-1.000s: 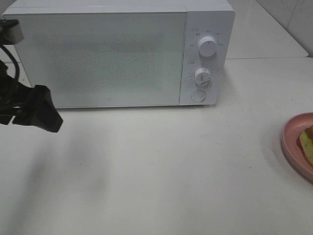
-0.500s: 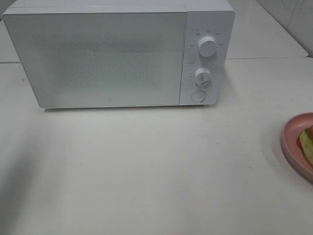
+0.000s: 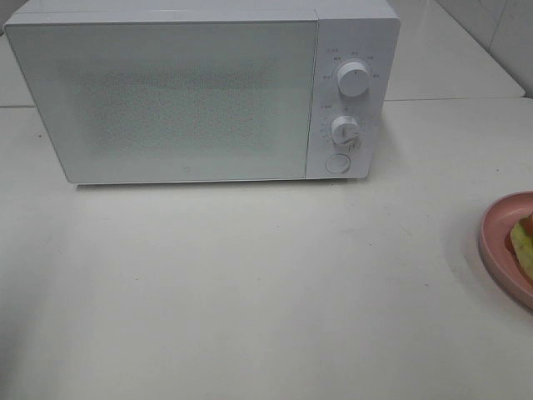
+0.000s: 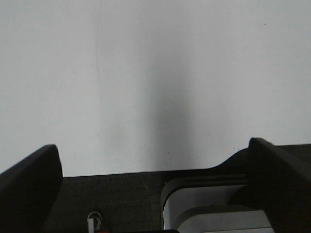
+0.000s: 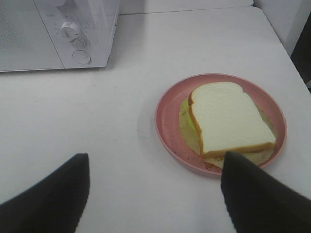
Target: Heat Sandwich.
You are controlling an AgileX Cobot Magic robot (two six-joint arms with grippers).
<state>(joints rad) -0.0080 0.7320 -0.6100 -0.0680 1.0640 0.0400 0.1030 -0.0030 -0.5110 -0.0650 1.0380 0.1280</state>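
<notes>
The sandwich [image 5: 228, 121] lies on the pink plate [image 5: 167, 104] on the white tabletop [image 5: 97, 121], right of the closed microwave [image 3: 183, 100], while both the left claw [image 4: 155, 189] and right claw [image 5: 155, 194] gape wide, holding nothing

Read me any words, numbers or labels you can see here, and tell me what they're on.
No text is legible.
Microwave control panel: tiny markings ring the upper knob and lower knob, too small and blurred to read.
Pink plate, sandwich, table: no text.

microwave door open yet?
No: in the exterior high view the white microwave's frosted door sits flush and closed, and the sandwich is on its round pink plate.
</notes>
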